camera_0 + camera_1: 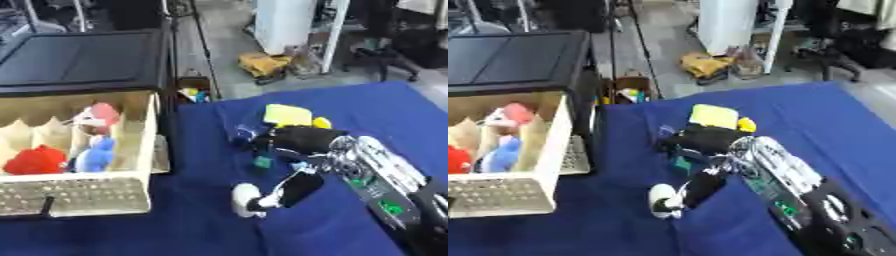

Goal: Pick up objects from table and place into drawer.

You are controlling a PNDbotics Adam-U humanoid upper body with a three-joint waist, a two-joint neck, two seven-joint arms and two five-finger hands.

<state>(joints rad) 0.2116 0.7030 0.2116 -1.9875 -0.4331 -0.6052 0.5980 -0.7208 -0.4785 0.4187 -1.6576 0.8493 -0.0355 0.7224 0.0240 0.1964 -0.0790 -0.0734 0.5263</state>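
The drawer (131,150) stands pulled open at the left side of the table (385,105), under a dark cabinet top (83,60). It is cream-coloured, with wavy dividers splitting it into compartments. Inside lie a red toy (35,161) in the near left part, a blue toy (96,155) just right of it, and a pink and white toy (98,116) farther back. A pale grid-patterned panel (74,196) forms the drawer's front, facing the near edge.

A blue cloth covers the table. Near its far edge lies a yellow object (287,115), with a small rounder yellow piece (322,122) just beside it on the right. A small teal thing (262,162) sits on the cloth just below the fingers of the hand.

The right hand (302,139) comes in from the lower right corner, its silver and black forearm (385,175) lying across the cloth. The hand is black and rests just on the near side of the yellow object, fingers curled toward the left; whether they have hold of anything I cannot tell, as the dark shapes blur together there.

A white oval object (271,195) lies toward the near edge of the cloth, at the tip of the hand's black thumb.

Beyond the far edge, the floor holds a yellow toy vehicle (262,65).
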